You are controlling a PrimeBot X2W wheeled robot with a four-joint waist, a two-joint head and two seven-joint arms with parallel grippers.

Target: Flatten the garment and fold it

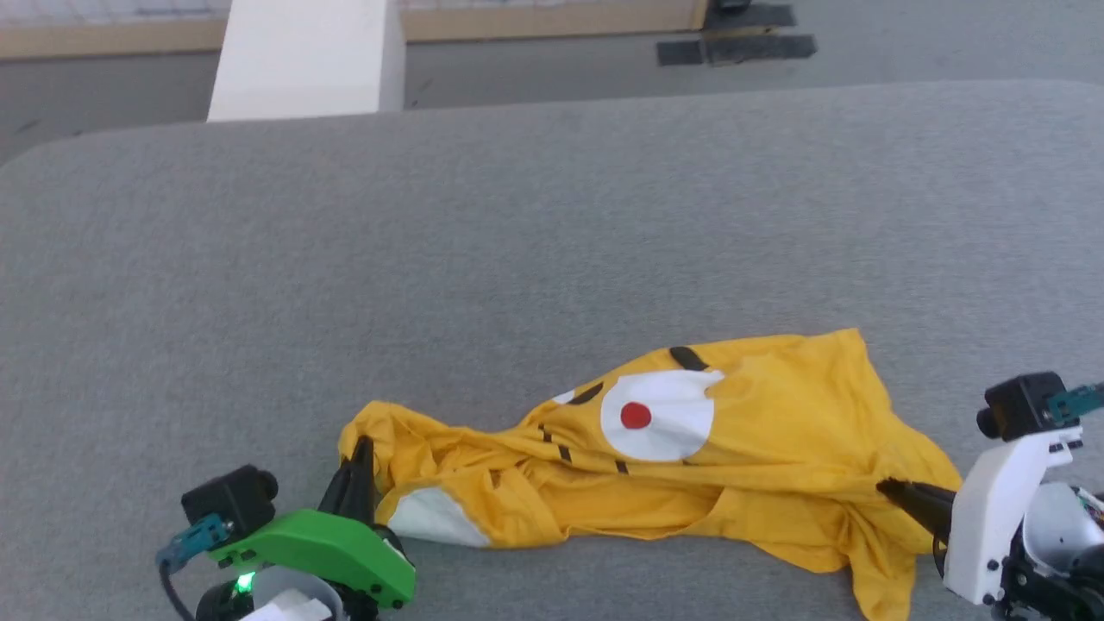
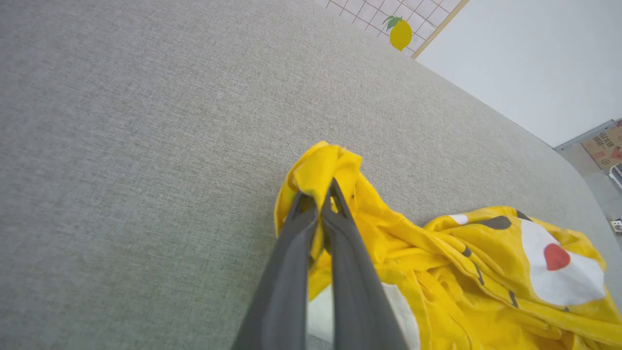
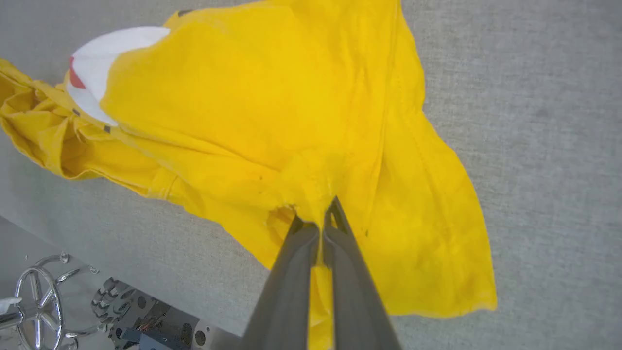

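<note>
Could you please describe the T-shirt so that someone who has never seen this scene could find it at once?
Look at the wide grey table; on its near side, a crumpled T-shirt lies between the left pincer and the right pincer, each shut on one end. It is the one bright yellow thing there, printed with a white patch bearing a red dot.

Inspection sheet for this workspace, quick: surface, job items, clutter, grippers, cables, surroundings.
Surface: grey fabric tabletop, flat.
Job's things: yellow T-shirt, crumpled, face print partly showing, near the robot's edge.
Clutter: nothing seen.
Grippers: left gripper shut on the shirt's left end; right gripper shut on its right end.
Cables: dark cable by the left wrist camera.
Surroundings: white pillar, dark floor mats, lemon wall decoration, cardboard box.
</note>
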